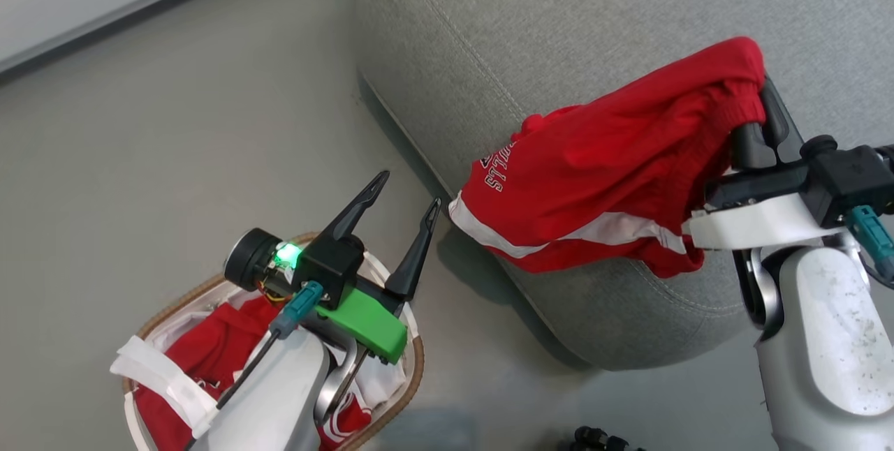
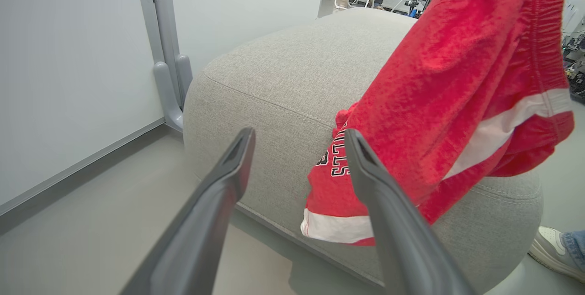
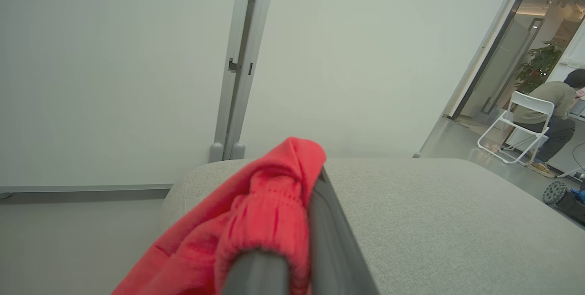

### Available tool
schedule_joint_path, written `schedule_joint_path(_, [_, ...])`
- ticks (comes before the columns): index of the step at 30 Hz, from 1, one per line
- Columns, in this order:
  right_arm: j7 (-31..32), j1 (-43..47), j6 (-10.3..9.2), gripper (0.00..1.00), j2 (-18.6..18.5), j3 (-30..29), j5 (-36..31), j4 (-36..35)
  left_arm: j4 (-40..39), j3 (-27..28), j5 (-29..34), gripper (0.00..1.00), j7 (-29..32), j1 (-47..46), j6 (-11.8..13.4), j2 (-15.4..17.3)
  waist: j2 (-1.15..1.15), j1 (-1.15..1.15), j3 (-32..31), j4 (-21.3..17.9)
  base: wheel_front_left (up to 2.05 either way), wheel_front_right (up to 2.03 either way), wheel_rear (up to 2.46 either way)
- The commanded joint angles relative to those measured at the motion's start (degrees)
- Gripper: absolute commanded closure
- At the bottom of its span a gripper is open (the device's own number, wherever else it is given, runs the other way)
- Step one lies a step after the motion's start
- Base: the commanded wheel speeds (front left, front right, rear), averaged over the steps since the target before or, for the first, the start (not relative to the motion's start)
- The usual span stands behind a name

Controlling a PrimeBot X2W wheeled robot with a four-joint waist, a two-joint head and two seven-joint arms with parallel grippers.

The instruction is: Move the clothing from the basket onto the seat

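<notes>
**Almost on the seat: red shorts hang from the right gripper over the cushion corner**

Right now the right gripper (image 1: 767, 112) is pressed together on the elastic waistband of the red shorts (image 1: 607, 172), at the right of the head view. From this pinch the cloth falls toward the lower left of the frame, so its long axis goes from the waistband at upper right to the hem at lower left.

The relation that matters is this: the pinch point stands over the grey seat (image 1: 559, 25), but close to its rounded corner. The hem with the white stripe (image 1: 601, 227) hangs past the edge and down the side of the cushion. I cannot tell if the cloth rests on the fabric or only brushes it. The wide free part of the seat lies toward the top of the frame. In my judgement the gripper must carry the shorts further that way before letting go, otherwise they could slide off the corner.

The shorts look soft and crumpled, with a black-and-white logo (image 1: 496, 172) near the hem.

The left gripper (image 1: 408, 190) is spread wide and holds nothing. It hovers over the basket (image 1: 416, 367) at the lower left, where more red garments (image 1: 209, 353) lie. Its fingers point toward the hanging hem, but the right arm is the one that has the shorts.
</notes>
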Motion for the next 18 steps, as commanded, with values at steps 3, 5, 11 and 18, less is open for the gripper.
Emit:
schedule_joint_path(3, [-0.03, -3.99, -0.08, 1.0, -0.08, 0.21, -0.68, -0.66, -0.54, 0.21, 0.26, 0.0, -0.05, -1.89, -0.13, 0.87, 0.0, 0.0, 3.51, 1.92, 0.0, 0.0, 0.0])
schedule_joint_path(5, [-0.03, -6.87, -0.08, 1.0, -0.1, 0.13, -1.48, -1.0, -0.82, 0.01, 0.74, 0.0, -0.05, -2.59, -0.13, 1.19, 0.0, 0.0, 4.84, 3.33, 0.0, 0.0, 0.0])
schedule_joint_path(11, [-0.03, -19.1, -0.09, 1.0, -0.13, -2.21, -6.3, -0.96, -2.01, -0.69, 1.39, 0.0, -0.05, -4.84, -0.13, 1.07, 0.0, 0.0, 9.04, 8.42, 0.0, 0.0, 0.0])
schedule_joint_path(18, [-0.02, -34.87, -0.09, 1.0, -6.92, -9.16, -9.14, 3.81, -3.42, -2.07, 1.99, 0.0, -0.05, -6.8, -0.13, -0.56, 0.0, 0.0, 12.86, 15.97, 0.0, 0.0, 0.0])
